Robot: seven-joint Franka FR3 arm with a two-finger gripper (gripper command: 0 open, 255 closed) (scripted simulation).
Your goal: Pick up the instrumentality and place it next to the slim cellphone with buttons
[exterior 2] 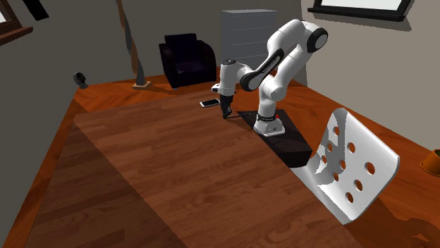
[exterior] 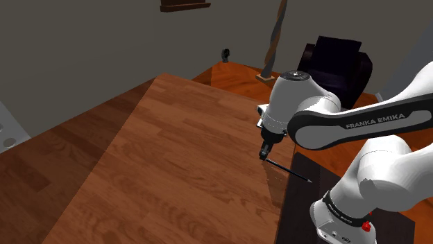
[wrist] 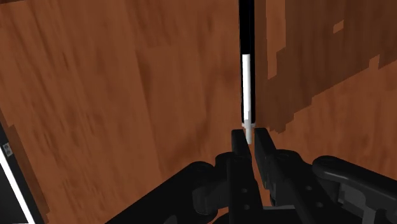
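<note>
Down at the tool end: gripper points at the tabletop, its two black fingers drawn in on the pointed white end of a thin pen. They are clamped on it, with no gap showing either side of the tip. The pen's shaft is white nearest the fingers and black further out.

Shoulder view: gripper hangs low over the table, close to the edge on the stand's side. The pen runs as a thin dark line from the fingertips toward that view's lower right, slanting past the table edge over the dark stand. Cannot tell whether its far end rests on anything or is clear of the surface.

Second exterior view: gripper is near the table's far corner. The cellphone, pale and flat, lies on the wood just to that view's left of the gripper and slightly beyond it, near but not touching.

Arm is white with dark joints, folded up from the stand and reaching down to the table.

Surroundings: black armchair, grey cabinet behind the arm, and a white chair with round holes by the table's near side.
</note>
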